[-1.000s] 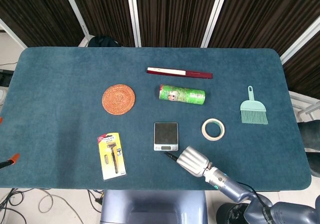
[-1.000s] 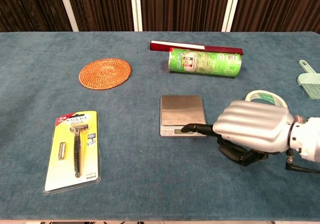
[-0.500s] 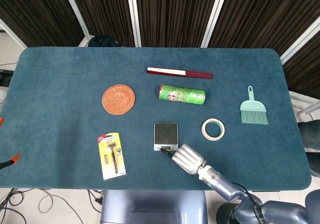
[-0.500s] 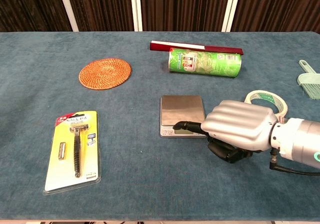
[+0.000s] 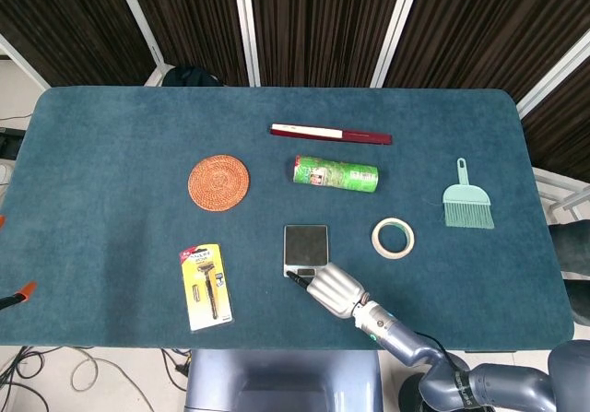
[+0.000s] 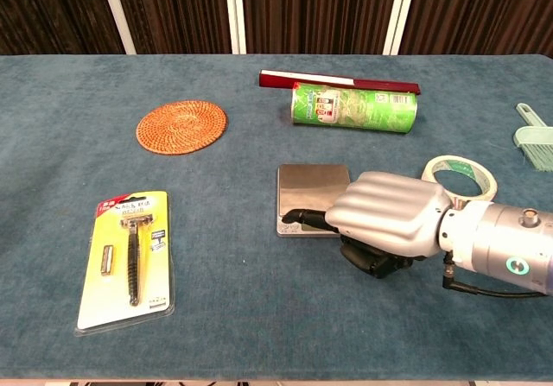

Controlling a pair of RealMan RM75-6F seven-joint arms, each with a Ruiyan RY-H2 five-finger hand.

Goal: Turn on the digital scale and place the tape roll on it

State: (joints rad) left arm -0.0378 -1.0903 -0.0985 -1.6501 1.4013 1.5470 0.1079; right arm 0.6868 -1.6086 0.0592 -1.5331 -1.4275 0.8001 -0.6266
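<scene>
The small digital scale (image 5: 305, 244) (image 6: 312, 185) lies flat near the table's front middle, steel platform up. My right hand (image 5: 333, 288) (image 6: 384, 218) covers its front right corner, one dark fingertip (image 6: 290, 218) stretched onto the front control strip at its left end, the other fingers curled under. It holds nothing. The tape roll (image 5: 394, 238) (image 6: 460, 176), cream and flat, lies right of the scale, just behind my wrist and apart from the hand. My left hand shows only at the head view's left edge.
A green cylindrical can (image 5: 336, 173) and a dark red flat case (image 5: 330, 135) lie behind the scale. A woven round coaster (image 5: 218, 182) sits to the left, a packaged razor (image 5: 206, 285) front left, a mint hand brush (image 5: 466, 199) far right.
My right hand has slid left along the scale's front edge, and its outstretched fingertip has moved from near the middle onto the control strip's left end.
</scene>
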